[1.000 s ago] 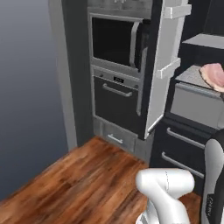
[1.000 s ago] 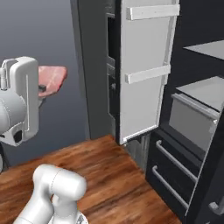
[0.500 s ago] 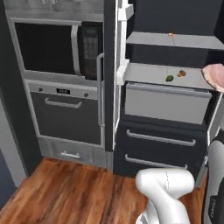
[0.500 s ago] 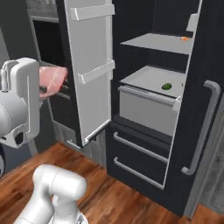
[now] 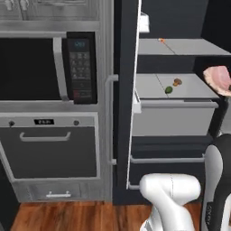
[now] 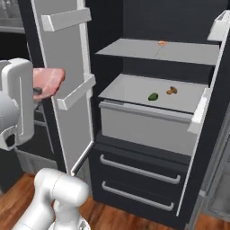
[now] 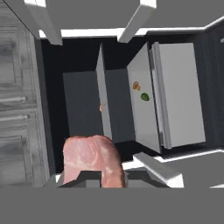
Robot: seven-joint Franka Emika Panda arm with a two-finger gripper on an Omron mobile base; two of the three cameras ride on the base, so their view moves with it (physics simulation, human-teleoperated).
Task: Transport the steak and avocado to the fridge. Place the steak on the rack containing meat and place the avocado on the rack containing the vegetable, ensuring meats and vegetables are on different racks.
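Fridge (image 6: 112, 31) stands open, black carcass, both doors swung out. Left door (image 6: 63, 81) carries white bins; right door's edge sits at 3 o'clock in the right base view.

Inside: upper grey shelf, the rack containing meat (image 6: 179, 51), with a thin seam and a tiny orange morsel (image 6: 161, 43) near its back. Same morsel in the left base view (image 5: 161, 40).

Lower grey shelf (image 6: 134, 87) sits directly over the grey drawer (image 6: 143, 128). The avocado (image 6: 153, 96) lies on it, with the brown mushroom-like piece (image 6: 171, 90) just beside it at roughly 2 o'clock, apart, not touching. Same pair in the left base view: avocado (image 5: 168, 90), mushroom piece (image 5: 177, 82).

Below the drawer: two dark pull-out fronts with grey bar handles (image 6: 134, 168).

Room: wood plank floor (image 5: 67, 216). Left of the fridge in the left base view is a black microwave (image 5: 45, 67) with a keypad, and under it a grey oven (image 5: 49, 151) with a bar handle.

Gripper (image 7: 92, 176) is pinched on the steak (image 7: 92, 159); the slab sticks out beyond the fingertips. Steak is outside the fridge, in the air in front of it: 9 o'clock in the right base view (image 6: 47, 82), level with the lower shelf; 3 o'clock edge in the left base view (image 5: 219, 79).

Hand view is rolled: shelves run vertically, avocado (image 7: 144, 96) at about 1 o'clock from the steak, well apart.
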